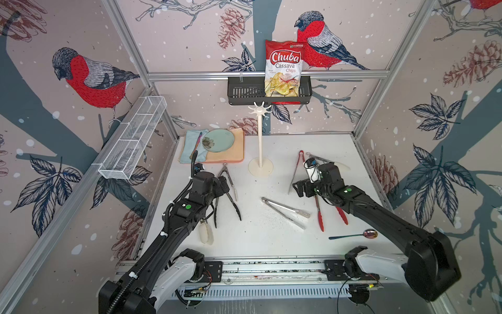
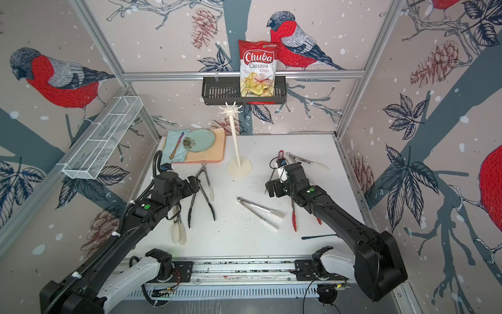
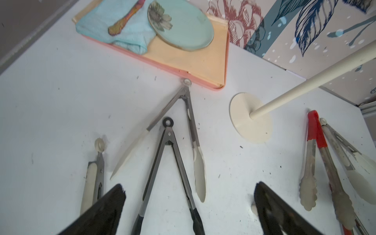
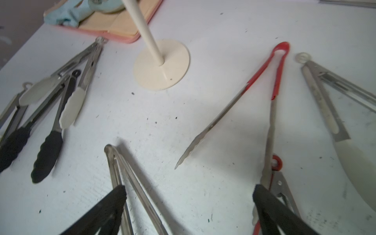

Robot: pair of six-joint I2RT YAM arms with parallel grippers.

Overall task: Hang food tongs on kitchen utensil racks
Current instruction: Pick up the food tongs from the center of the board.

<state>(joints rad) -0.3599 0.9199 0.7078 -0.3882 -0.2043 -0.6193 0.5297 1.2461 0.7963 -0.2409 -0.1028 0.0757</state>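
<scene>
The rack point(image 1: 260, 141) stands upright near the back middle of the table point(image 1: 271, 244), and the tongs all lie flat on the table around it. To its left are white-tipped tongs point(image 3: 189, 114) and black-tipped tongs point(image 3: 168, 138). A second white-tipped pair point(image 1: 205, 233) is half hidden under the left arm. Steel tongs point(image 4: 113, 162) lie in the middle. Red-handled tongs point(image 4: 279, 77), red-tipped tongs point(image 1: 321, 220) and a broad white-tipped pair point(image 4: 319, 95) lie to the right, partly covered by the right arm.

Only the wrist views show the claws plainly. The left claw point(image 3: 189, 185) is spread wide and empty, with the black-tipped tongs seen between its fingers. The right claw point(image 4: 188, 188) is also wide and empty, with the steel tongs beside one finger and the red-tipped tongs beside the other.

A spoon point(image 1: 370, 233) shows its bowl in a top view. Elsewhere the arm leaves only its handle point(image 2: 317, 237) showing. Behind are a tray point(image 1: 228, 155), a black basket point(image 1: 244, 92) and a wire shelf point(image 1: 130, 144).
</scene>
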